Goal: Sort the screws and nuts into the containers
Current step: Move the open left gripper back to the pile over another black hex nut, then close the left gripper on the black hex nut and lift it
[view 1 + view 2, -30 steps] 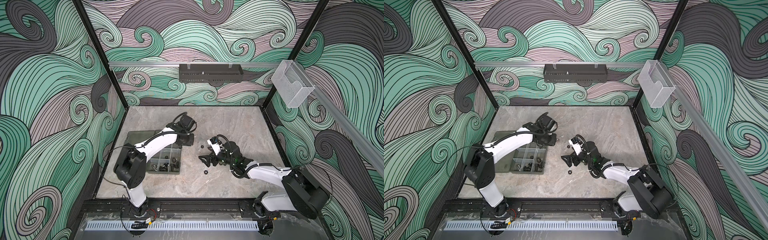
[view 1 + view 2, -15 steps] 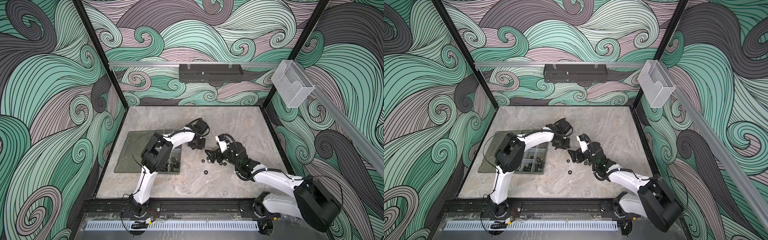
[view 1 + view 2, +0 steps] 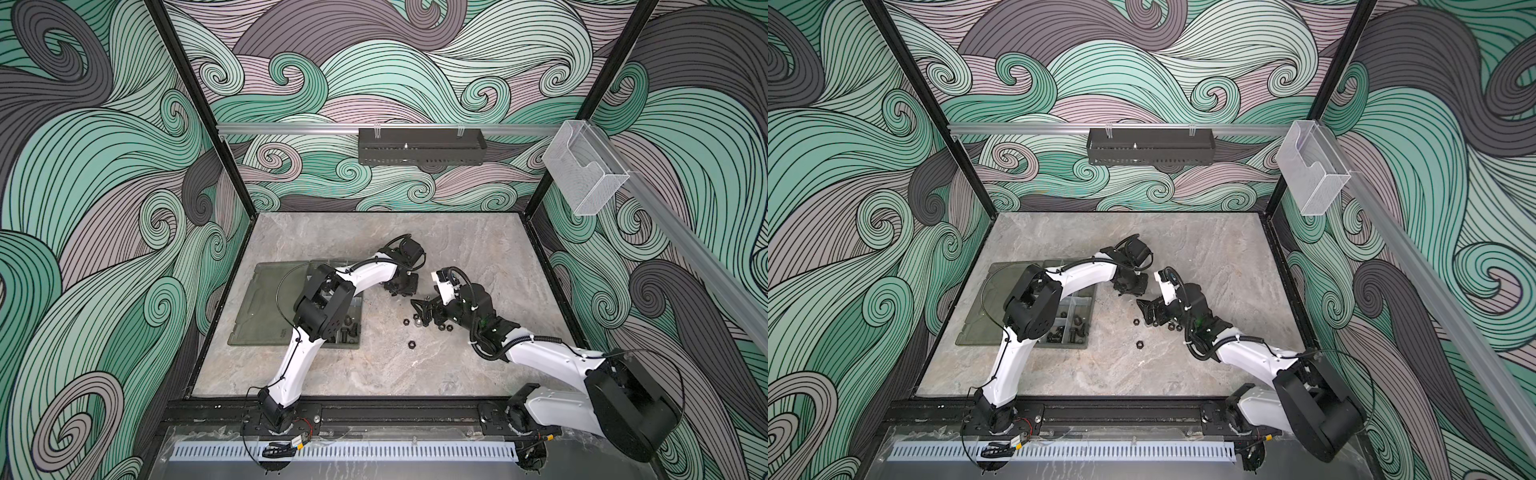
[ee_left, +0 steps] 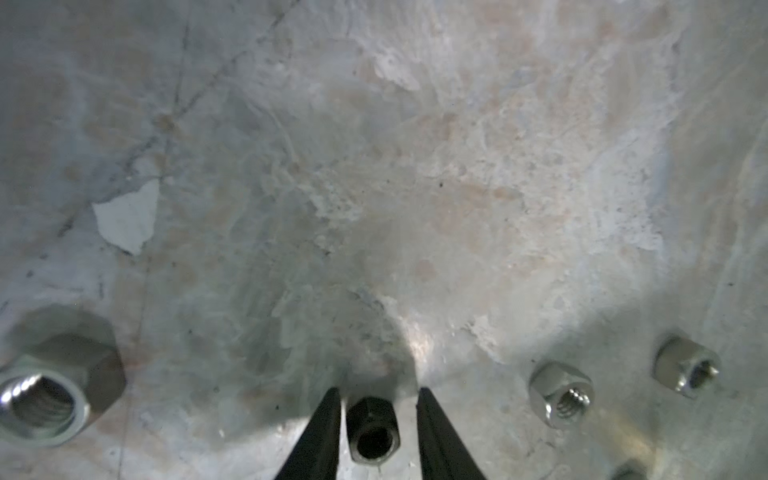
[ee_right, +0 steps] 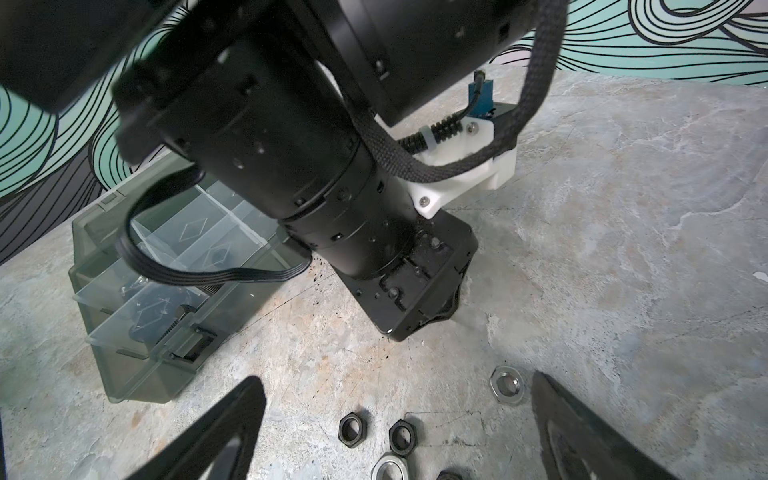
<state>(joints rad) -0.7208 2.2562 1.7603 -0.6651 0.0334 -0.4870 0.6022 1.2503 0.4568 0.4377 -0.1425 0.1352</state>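
Left end effector (image 4: 377, 395) is straddling a black nut (image 4: 372, 430). Its jaws are standing slightly apart with a thin gap showing on each side, so nothing is being clamped yet. That nut is lying on the surface (image 4: 415, 166) near the box (image 5: 133, 365), off its compartment side and away from its lid (image 3: 266, 307). Right end effector (image 5: 395, 378) is hovering with jaws wide apart over loose nuts (image 5: 353, 428), farther from the box.

Likely faults:
- Only the fingertips (image 4: 326, 419) are bracketing the black nut. An off-centre closing is likely tipping it or squirting it out toward the silver nuts (image 4: 561, 401) beside it.
- Both end effectors are working close together, so a lift or swing toward the box is risking contact between them.
- A black cable (image 5: 216, 276) is hanging over the box and may be snagging a divider.

Not readable:
- In both top views the left arm (image 3: 365, 276) is covering the black nut and most compartments. Dark parts (image 3: 1065, 328) are lying in them, but screws and nuts are not being told apart.
- Finger bases are being cut off by the left wrist view's edge.
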